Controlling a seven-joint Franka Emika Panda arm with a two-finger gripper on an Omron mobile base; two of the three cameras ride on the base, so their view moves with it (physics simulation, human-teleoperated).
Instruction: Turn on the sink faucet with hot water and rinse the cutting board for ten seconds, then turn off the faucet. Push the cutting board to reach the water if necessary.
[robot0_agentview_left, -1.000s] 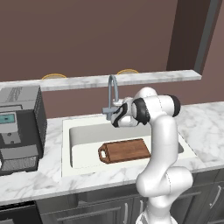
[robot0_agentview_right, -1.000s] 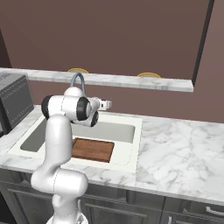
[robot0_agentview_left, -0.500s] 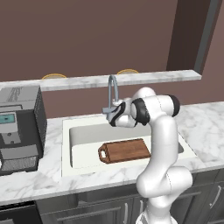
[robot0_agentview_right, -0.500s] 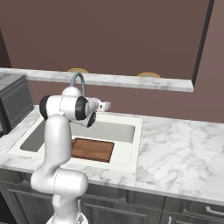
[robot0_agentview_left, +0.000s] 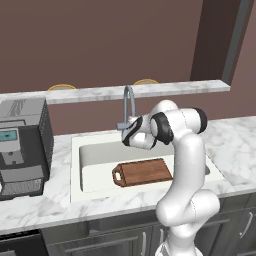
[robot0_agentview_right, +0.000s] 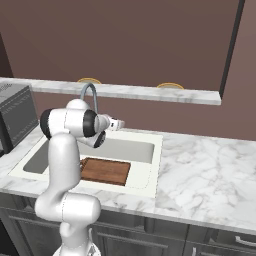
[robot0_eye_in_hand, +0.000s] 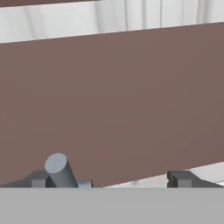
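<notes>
The grey gooseneck sink faucet (robot0_agentview_left: 129, 101) (robot0_agentview_right: 90, 95) rises behind the off-white sink (robot0_agentview_left: 95, 151) (robot0_agentview_right: 137, 150). No water runs from it. The reddish-brown cutting board (robot0_agentview_left: 146, 171) (robot0_agentview_right: 106, 170) lies flat on the basin floor, right of the spout, its handle pointing left. My gripper (robot0_agentview_left: 124, 134) (robot0_agentview_right: 119, 123) hovers at the faucet's base, above the basin's back edge. In the hand view the gripper (robot0_eye_in_hand: 109, 179) is open, and a grey cylinder of the faucet (robot0_eye_in_hand: 59, 169) stands just inside the left fingertip (robot0_eye_in_hand: 38, 179), against the brown wall.
A dark coffee machine (robot0_agentview_left: 21, 146) (robot0_agentview_right: 16, 117) stands on the marble counter left of the sink. A raised marble ledge (robot0_agentview_left: 165, 90) runs behind the faucet with two yellowish round items showing beyond it. Open counter (robot0_agentview_right: 205, 170) lies right of the sink.
The hand has sunk slightly beside the faucet's base. The board and the faucet have not moved.
</notes>
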